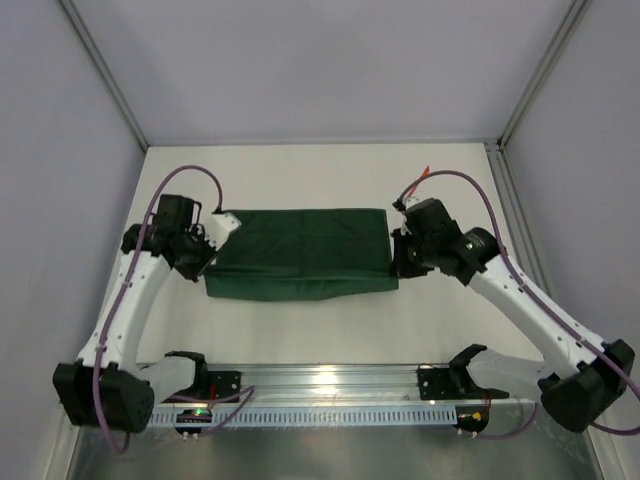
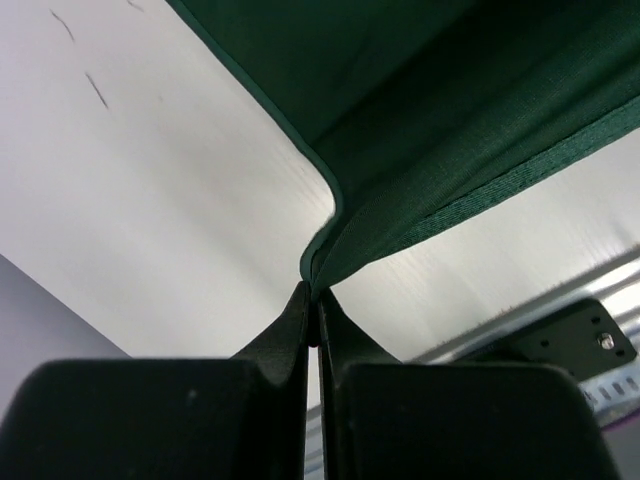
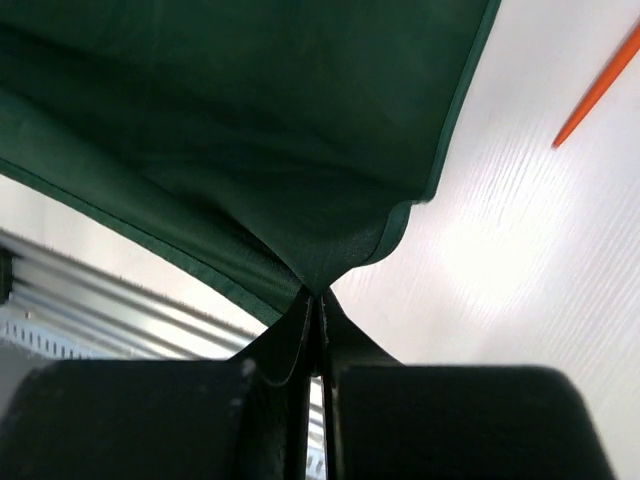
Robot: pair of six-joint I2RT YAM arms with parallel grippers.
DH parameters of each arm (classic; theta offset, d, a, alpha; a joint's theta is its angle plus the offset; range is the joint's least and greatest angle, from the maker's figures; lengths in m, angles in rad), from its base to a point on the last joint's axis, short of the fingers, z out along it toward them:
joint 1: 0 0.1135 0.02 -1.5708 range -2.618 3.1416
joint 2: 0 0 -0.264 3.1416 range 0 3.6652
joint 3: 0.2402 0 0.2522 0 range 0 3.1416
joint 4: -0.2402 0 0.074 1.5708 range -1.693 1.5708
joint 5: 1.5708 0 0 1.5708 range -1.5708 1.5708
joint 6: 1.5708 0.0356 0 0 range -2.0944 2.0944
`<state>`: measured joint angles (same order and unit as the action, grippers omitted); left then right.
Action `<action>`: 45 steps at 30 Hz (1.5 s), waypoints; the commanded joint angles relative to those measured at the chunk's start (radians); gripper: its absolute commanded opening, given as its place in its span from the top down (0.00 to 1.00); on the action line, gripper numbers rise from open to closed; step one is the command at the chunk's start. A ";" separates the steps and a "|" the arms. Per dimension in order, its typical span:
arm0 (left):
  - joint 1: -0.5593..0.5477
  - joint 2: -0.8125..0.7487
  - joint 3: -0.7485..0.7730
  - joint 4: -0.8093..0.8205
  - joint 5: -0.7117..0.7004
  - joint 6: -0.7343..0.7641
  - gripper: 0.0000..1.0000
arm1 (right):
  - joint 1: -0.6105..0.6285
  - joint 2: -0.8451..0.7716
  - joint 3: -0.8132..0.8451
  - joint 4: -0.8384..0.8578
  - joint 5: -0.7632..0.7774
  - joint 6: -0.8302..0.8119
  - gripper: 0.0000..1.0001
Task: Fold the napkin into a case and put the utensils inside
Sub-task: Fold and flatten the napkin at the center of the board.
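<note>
Left gripper point(image 2: 314, 315): pinched shut on napkin point(image 1: 300, 252) corner. Right gripper point(image 3: 318, 318): same, opposite corner. Napkin mid-table, long axis left–right, strung between both arms. Orange utensil point(image 3: 598, 88) beyond cloth, nearer right arm.

Lab: white-walled robot enclosure point(image 1: 300, 60)

1. The napkin point(image 1: 300, 252) lies folded at mid-table point(image 1: 320, 175), its long side running left to right between my grippers.
2. My left gripper point(image 1: 213, 238) pinches its left end — my right gripper point(image 1: 397, 250) its right end.
3. One utensil point(image 3: 598, 88) lies on the table beyond the napkin's right end.
</note>
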<state>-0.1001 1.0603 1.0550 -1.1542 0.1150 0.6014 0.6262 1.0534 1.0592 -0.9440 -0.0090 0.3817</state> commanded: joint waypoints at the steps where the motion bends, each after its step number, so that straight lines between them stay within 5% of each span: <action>1: 0.008 0.163 0.104 0.165 -0.023 -0.064 1.00 | -0.124 0.156 0.039 0.128 -0.118 -0.132 0.96; 17: 0.013 0.687 0.313 0.410 -0.104 -0.121 1.00 | -0.302 0.756 0.300 0.274 -0.132 -0.149 0.96; 45: 0.017 0.889 0.442 0.498 -0.150 -0.181 0.99 | -0.349 0.954 0.461 0.395 -0.118 -0.058 0.96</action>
<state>-0.0917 1.9362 1.4586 -0.7097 -0.0040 0.4438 0.2966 2.0071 1.4723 -0.5983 -0.1299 0.3000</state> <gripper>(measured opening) 0.009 0.042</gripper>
